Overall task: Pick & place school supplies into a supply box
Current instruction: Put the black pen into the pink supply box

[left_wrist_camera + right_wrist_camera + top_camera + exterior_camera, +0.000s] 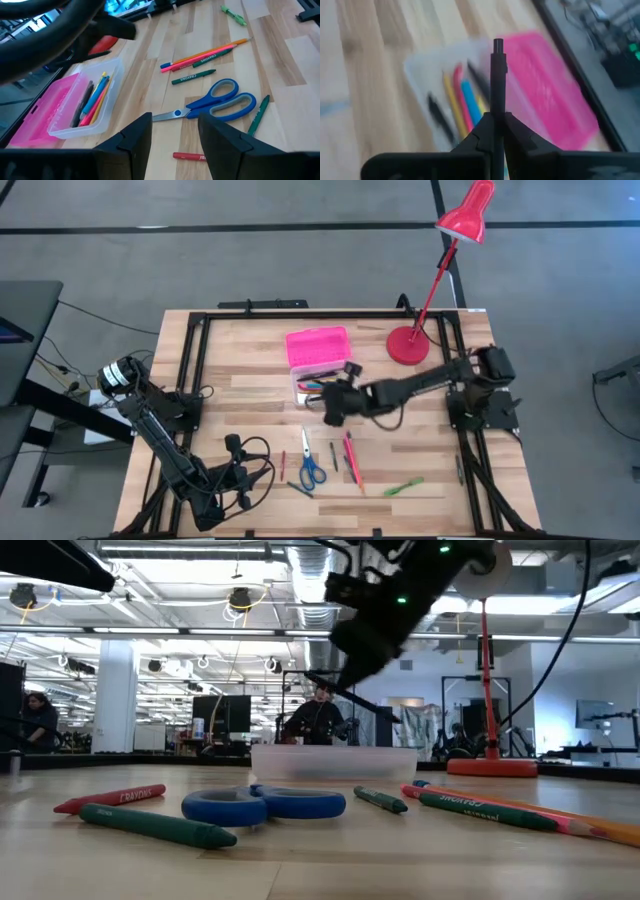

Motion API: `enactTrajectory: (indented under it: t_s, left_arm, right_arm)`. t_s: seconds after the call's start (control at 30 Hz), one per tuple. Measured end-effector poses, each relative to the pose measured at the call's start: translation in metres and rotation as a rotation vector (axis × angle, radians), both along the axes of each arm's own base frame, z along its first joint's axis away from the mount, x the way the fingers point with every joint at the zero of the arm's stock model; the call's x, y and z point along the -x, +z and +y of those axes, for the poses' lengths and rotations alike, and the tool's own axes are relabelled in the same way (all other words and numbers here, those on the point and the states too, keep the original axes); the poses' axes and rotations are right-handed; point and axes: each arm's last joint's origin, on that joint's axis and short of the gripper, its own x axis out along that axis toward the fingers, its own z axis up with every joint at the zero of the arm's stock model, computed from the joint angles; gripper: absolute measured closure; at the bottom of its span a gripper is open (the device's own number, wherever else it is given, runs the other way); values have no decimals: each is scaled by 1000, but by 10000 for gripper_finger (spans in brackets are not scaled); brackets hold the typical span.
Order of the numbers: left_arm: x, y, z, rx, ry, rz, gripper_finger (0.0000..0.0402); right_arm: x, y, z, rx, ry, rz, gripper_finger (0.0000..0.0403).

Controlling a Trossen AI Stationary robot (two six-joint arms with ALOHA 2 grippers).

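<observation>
Two fingers of the right gripper (497,125) pinch a black pen (498,80) above the pencil case (322,385). We see the left gripper (172,135) open near the scissors (215,102) on the wooden table (250,405).

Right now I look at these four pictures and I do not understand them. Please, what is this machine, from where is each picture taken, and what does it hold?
It is a robot with two dark arms at a wooden table. One picture looks straight down, one looks level across the tabletop, and two come from cameras on the wrists.

The right gripper is shut on a black pen and hangs over the supply box, whose pink lid lies open beside a clear base already holding several pens. The left gripper waits open near the table's front corner.

On the table lie blue-handled scissors, crayons and pencils. A red desk lamp stands at the back.
</observation>
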Motion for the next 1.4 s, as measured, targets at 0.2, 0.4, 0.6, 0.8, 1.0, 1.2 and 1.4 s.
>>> enactTrajectory:
  t_s: [0.2, 0.4, 0.6, 0.8, 1.0, 1.2, 1.4]
  left_arm:
    - [2, -2, 2, 4, 13, 13, 246]
    - [2, -2, 3, 29, 28, 9, 246]
    - [2, -2, 2, 58, 32, 8, 246]
    - [2, -2, 3, 55, 29, 15, 246]
    - [2, -3, 3, 47, 27, 19, 246]
    - [2, -3, 3, 46, 27, 19, 246]
    - [2, -3, 3, 46, 27, 19, 246]
  right_arm:
    - [-14, 9, -34, -41, 50, -101, 396]
    - [-18, -6, -48, -96, 53, -69, 396]
    - [-25, -31, -51, -103, 53, -13, 395]
    - [-26, -41, -56, -104, 40, 17, 375]
    - [-25, -38, -57, -104, 41, 18, 373]
    - [-23, -40, -53, -123, 64, 45, 367]
    - [-23, -41, -48, -118, 69, 55, 334]
